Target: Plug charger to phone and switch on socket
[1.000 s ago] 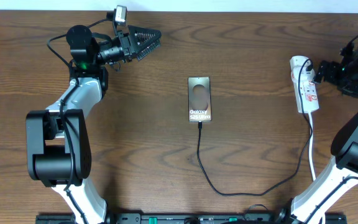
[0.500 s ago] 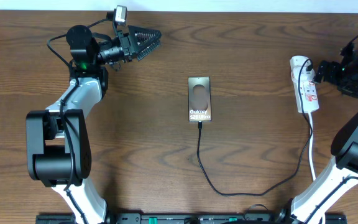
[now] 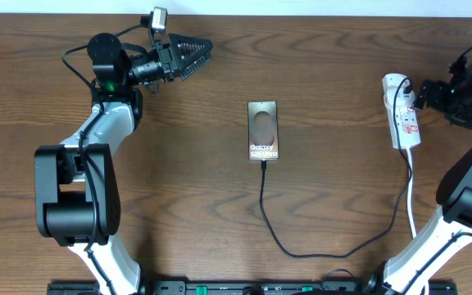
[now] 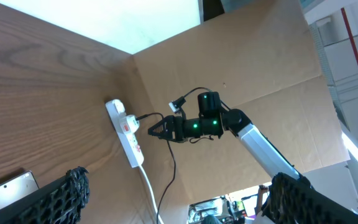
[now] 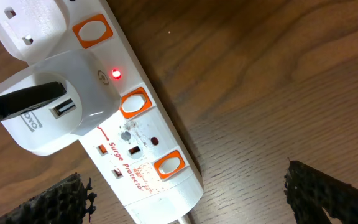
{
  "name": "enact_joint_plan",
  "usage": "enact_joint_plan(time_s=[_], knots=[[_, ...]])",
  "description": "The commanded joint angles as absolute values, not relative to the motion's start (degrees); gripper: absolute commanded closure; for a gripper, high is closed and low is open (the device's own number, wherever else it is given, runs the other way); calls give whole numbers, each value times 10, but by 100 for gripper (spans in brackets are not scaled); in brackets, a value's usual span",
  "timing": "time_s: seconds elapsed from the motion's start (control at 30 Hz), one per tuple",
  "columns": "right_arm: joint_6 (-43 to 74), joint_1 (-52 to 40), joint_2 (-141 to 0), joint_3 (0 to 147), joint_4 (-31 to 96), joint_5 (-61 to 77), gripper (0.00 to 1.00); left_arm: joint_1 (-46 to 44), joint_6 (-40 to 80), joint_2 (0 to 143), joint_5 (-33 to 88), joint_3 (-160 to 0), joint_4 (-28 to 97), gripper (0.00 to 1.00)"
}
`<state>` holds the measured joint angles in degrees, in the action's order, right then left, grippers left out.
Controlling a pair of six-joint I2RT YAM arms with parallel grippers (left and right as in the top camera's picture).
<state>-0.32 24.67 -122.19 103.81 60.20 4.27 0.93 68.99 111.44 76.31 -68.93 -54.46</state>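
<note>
The phone (image 3: 263, 131) lies flat at the table's middle, its "Galaxy" lettering facing up. The black charger (image 3: 279, 239) cable meets the phone's near edge, loops across the table and runs up to a white adapter (image 5: 48, 112) plugged into the socket (image 3: 403, 116). On the socket (image 5: 148, 155), a small red lamp (image 5: 115, 74) glows beside the adapter. My right gripper (image 3: 424, 92) hangs open just right of the socket, nothing between its fingers (image 5: 334, 193). My left gripper (image 3: 201, 57) is open at the far left, well away from the phone.
The socket's white cord (image 3: 412, 205) runs toward the near right edge beside the right arm's base (image 3: 433, 246). In the left wrist view a brown cardboard wall (image 4: 260, 81) rises behind the table. Bare wood surrounds the phone.
</note>
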Motion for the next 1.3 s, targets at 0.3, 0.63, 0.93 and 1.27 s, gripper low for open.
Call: enact_joint_plan(time_s=[0.3, 0.63, 0.93, 1.27], knots=[[-9, 209, -1081, 1040, 602, 40, 1, 11, 686, 1108, 765, -695, -550, 7], [-9, 172, -865, 1040, 602, 40, 1, 11, 686, 1108, 765, -695, -550, 7], [-9, 111, -754, 1038, 603, 40, 1, 11, 686, 1108, 765, -695, -550, 7], [-40, 61, -662, 894, 635, 20, 1, 11, 686, 1108, 765, -695, -550, 7]])
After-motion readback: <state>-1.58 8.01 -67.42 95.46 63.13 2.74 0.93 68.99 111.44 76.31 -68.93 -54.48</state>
